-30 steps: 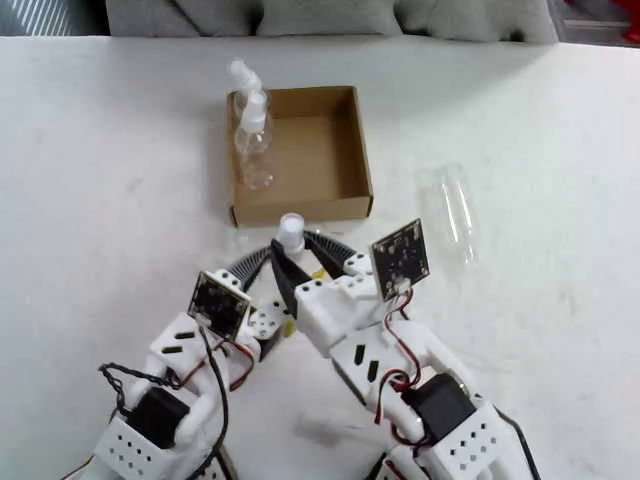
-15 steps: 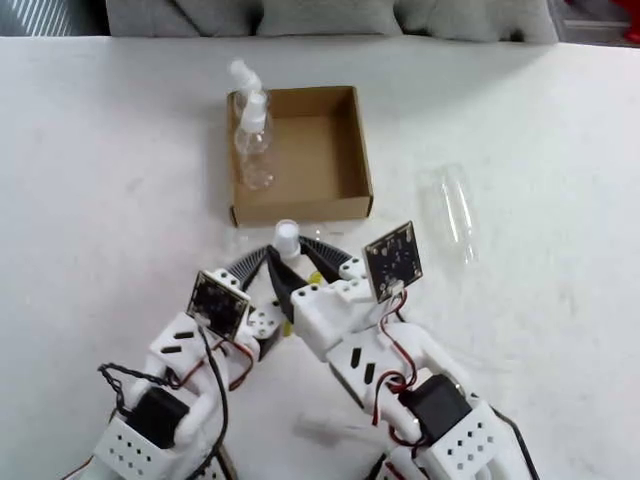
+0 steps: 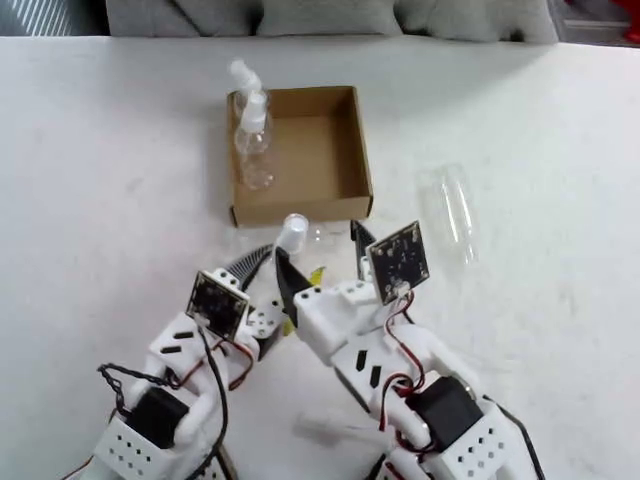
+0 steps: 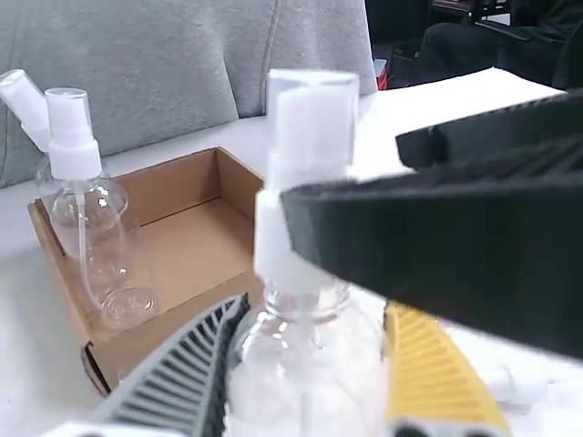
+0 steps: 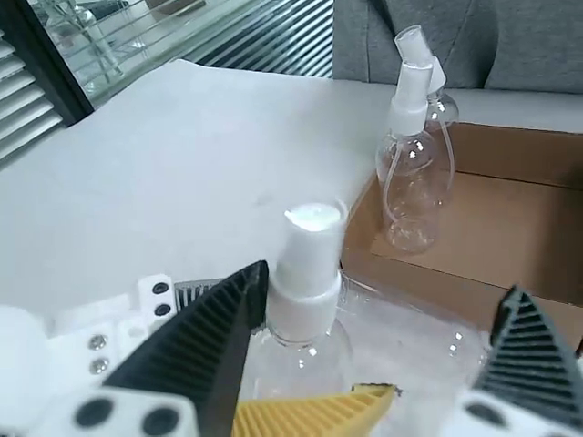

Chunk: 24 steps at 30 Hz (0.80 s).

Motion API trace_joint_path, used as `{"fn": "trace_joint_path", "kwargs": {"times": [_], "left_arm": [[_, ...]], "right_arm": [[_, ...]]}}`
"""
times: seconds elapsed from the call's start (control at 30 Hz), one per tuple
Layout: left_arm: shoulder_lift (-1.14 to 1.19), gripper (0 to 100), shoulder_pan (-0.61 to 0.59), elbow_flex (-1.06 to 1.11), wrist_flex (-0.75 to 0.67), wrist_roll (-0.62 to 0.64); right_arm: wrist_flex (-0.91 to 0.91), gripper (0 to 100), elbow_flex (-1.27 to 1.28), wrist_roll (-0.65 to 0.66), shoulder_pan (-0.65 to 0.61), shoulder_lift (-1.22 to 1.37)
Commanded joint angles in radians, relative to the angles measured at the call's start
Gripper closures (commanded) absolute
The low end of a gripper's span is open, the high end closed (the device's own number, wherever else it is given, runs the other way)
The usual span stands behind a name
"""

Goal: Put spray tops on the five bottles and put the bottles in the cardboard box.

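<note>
Fingers [image 4: 182, 382], ribbed grey and yellow, of the left pincer [image 4: 319, 314] pinch a clear rounded bottle [image 4: 301, 373]; the black right pincer [image 5: 387, 287] stands spread around its white cylindrical spray top [image 5: 305, 264].

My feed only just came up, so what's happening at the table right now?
The left gripper is shut on a clear bottle that stands upright just in front of the cardboard box. A spray top sits on the bottle's neck. The right gripper is open, with its fingers on either side of that top. Two capped bottles stand in the box against its left wall. One bare bottle lies on the table to the right of the box.
</note>
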Motion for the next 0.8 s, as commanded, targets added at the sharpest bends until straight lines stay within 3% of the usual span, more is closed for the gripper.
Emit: {"fn": "trace_joint_path", "kwargs": {"times": [0.0,0.27,0.57,0.77], "left_arm": [[-0.016,92,-0.012,-0.003,0.002,-0.008],[-0.016,92,-0.012,-0.003,0.002,-0.008],[-0.016,92,-0.119,-0.003,-0.08,0.0],[-0.016,92,-0.18,-0.003,-0.275,0.0]], "right_arm": [[0.085,65.2,-0.164,0.006,0.001,-0.007],[0.17,65.3,-0.215,0.006,0.022,-0.01],[0.28,66.4,-0.018,0.026,0.329,-0.157],[0.188,89.0,0.212,0.104,0.545,-0.243]]}}
